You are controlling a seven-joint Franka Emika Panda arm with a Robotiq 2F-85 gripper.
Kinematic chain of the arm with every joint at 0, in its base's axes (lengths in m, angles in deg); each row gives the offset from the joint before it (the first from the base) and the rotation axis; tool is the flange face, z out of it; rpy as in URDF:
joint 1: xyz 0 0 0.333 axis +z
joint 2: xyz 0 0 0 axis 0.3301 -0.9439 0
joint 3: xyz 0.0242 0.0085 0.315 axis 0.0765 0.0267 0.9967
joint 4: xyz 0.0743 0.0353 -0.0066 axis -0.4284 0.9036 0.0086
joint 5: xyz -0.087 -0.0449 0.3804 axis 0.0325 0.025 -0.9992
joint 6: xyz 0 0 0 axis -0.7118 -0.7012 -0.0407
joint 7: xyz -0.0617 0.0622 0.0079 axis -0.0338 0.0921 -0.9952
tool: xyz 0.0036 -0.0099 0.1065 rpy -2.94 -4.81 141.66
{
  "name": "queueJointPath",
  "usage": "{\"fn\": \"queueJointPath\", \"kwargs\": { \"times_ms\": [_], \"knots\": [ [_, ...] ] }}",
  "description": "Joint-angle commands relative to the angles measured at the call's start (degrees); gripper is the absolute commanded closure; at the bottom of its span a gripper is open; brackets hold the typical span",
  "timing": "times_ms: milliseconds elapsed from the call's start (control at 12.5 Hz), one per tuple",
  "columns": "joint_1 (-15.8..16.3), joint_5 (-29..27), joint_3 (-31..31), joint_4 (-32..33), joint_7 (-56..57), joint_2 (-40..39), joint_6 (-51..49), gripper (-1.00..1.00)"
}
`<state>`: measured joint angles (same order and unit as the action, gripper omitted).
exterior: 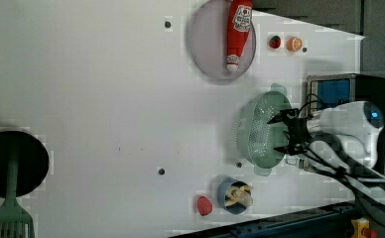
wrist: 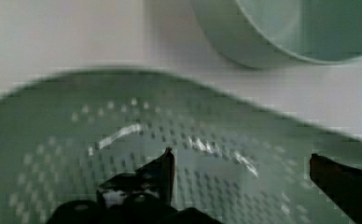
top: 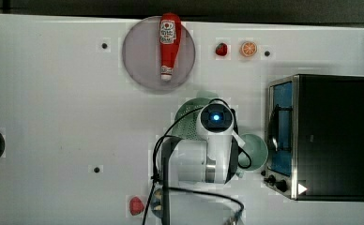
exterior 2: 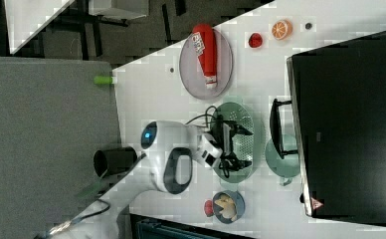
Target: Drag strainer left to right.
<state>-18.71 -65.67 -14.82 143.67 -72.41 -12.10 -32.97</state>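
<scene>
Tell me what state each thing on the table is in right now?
Claw: open, over the strainer.
Strainer: upright, empty.
Mug: upright, beside the oven.
Ketchup bottle: lying flat on the plate.
Oven: door shut.
Blue bowl: holds pale food pieces.

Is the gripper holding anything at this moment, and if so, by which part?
Nothing is held. The gripper is open, its fingers spread above the strainer bowl, with nothing between them.

1 strainer [exterior: 260, 130], 1 mug [top: 255, 149], 1 plate [top: 140, 58], 1 ketchup bottle [top: 169, 44], 2 strawberries [top: 222, 49].
</scene>
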Motion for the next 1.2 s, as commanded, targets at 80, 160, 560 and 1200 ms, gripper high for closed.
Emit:
{"fn": "queueJointPath", "kwargs": {
  "times_ms": [80, 160, 560, 1200],
  "knots": [
    [-0.1, -0.4, 3.2, -6.1, 16.3, 12.9, -8.4, -1.0],
    [-0.1, -0.4, 3.2, -8.3, 20.9, 15.9, -13.1, -1.0],
    [0.0, -2.2, 3.2, -21.9, 35.8, 26.7, -38.1, -1.0],
    [0.1, -1.5, 3.8, -32.8, 40.7, 29.0, -53.4, -1.0]
  ]
}}
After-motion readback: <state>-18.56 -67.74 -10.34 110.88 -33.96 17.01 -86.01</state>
